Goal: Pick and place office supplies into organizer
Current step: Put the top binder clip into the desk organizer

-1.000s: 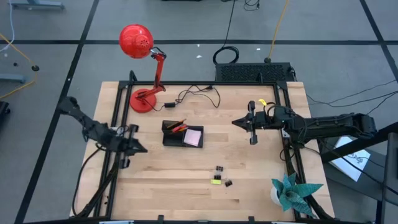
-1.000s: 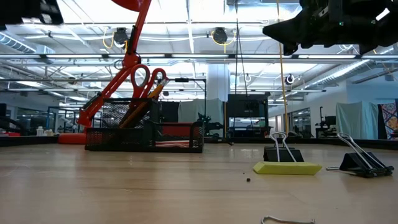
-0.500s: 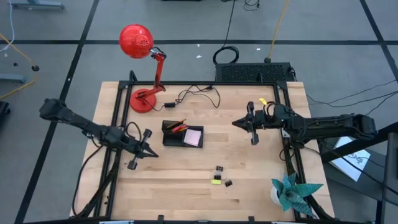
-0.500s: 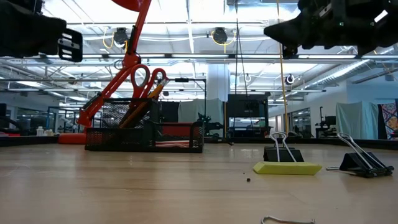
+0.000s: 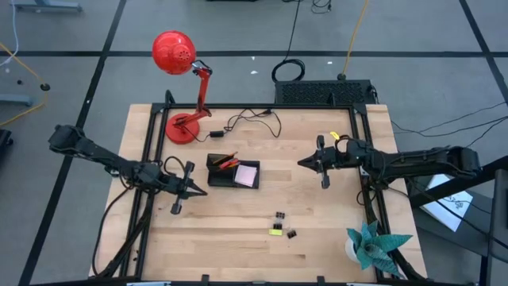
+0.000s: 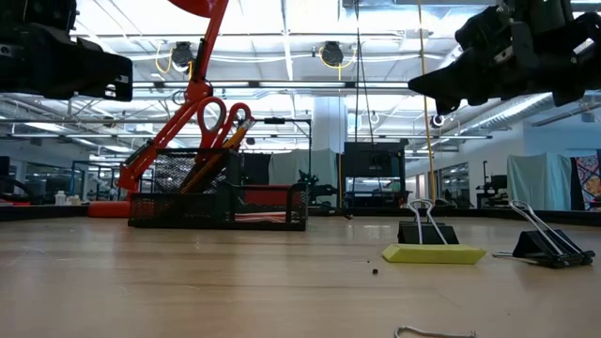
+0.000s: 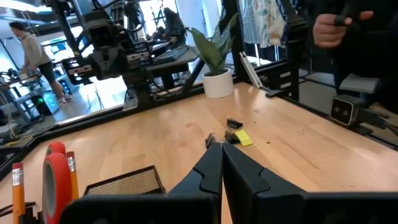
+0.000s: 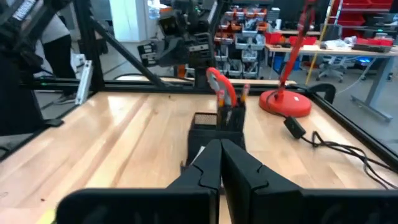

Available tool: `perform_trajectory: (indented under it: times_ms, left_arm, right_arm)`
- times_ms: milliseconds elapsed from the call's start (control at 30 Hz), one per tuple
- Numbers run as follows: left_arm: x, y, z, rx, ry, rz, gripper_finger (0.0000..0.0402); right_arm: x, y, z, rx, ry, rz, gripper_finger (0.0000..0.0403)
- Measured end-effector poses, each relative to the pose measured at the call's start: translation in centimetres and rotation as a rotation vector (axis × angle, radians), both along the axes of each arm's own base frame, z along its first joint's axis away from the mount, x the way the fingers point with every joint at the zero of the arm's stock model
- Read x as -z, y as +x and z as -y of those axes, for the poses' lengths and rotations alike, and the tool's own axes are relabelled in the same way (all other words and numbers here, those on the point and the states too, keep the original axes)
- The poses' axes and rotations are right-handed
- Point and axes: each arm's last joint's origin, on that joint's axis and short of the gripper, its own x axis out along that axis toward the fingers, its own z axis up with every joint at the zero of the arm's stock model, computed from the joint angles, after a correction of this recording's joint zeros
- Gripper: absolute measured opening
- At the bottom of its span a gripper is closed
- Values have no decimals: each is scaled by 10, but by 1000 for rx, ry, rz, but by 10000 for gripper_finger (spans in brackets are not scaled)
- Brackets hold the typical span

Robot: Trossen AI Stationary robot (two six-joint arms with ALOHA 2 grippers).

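Inside, the organizer [image 5: 233, 172] holds scissors [image 6: 222, 120] (red-handled); pencils [image 5: 225, 158]; sticky-note pad [image 5: 247, 175].

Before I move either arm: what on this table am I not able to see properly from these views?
- Organizer contents, high view: too small to count the pens and pencils.
- Organizer's low section, low view: mesh wall hides what lies inside.
- Clips by the yellow piece, high view: too small to count surely.
- Left gripper, low view: cut off by the picture's edge.
- Wire piece, low view: cut by the bottom edge.
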Motion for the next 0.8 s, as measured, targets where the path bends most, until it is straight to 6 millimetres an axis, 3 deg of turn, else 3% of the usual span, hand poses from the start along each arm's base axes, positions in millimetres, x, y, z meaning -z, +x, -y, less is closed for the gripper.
perform_trajectory:
  times_ms: [267, 433, 600, 800]
  left_arm:
    - [1, 0, 0, -2, 1, -6, 3]
    - [1, 0, 0, -3, -12, -16, 21]
    - [2, 0, -1, -28, 4, -24, 35]
    - [3, 0, -2, -75, -9, -33, 36]
  right_arm:
    - [2, 3, -21, -50, 0, -17, 51]
    - [11, 8, -39, -33, 14, -80, 97]
    - [16, 23, -58, 8, -25, -221, 125]
    - [14, 47, -80, -25, -138, -309, 129]
